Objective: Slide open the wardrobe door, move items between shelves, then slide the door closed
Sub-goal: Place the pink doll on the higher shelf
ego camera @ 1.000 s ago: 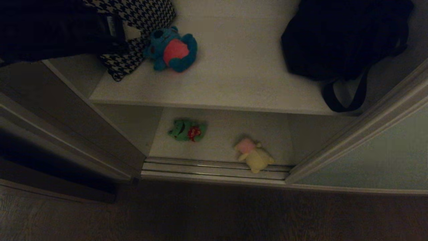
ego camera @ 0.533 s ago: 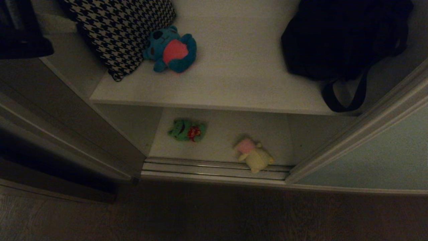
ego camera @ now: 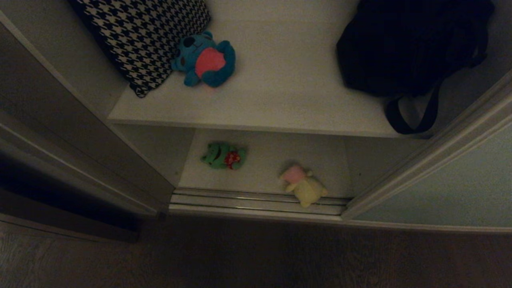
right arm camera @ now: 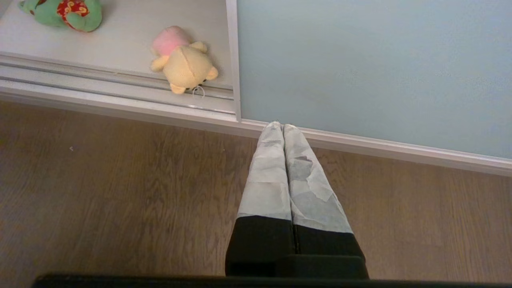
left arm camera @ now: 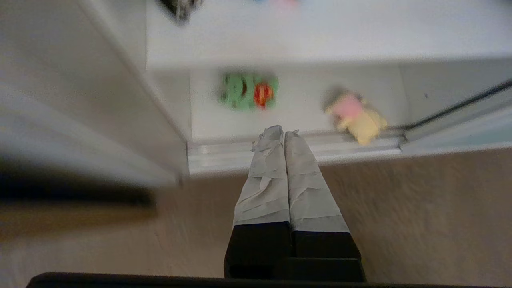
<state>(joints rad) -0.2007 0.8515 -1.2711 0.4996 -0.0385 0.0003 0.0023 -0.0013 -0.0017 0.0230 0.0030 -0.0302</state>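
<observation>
With the grey-green sliding door [right arm camera: 372,72] open, both pincers, left [left arm camera: 284,134] and right [right arm camera: 283,127], were closed and empty; the next move probably called for closing the door, leaving the green-and-red plush toy [ego camera: 223,156] on the off-white lower shelf [ego camera: 264,176].

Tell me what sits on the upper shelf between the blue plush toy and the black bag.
Nothing: in the head view the upper shelf is bare between the blue plush toy and the black bag.

Upper shelf [ego camera: 280,104] looks open mid-board, between houndstooth cushion [ego camera: 148,36] and black bag [ego camera: 404,44].
</observation>
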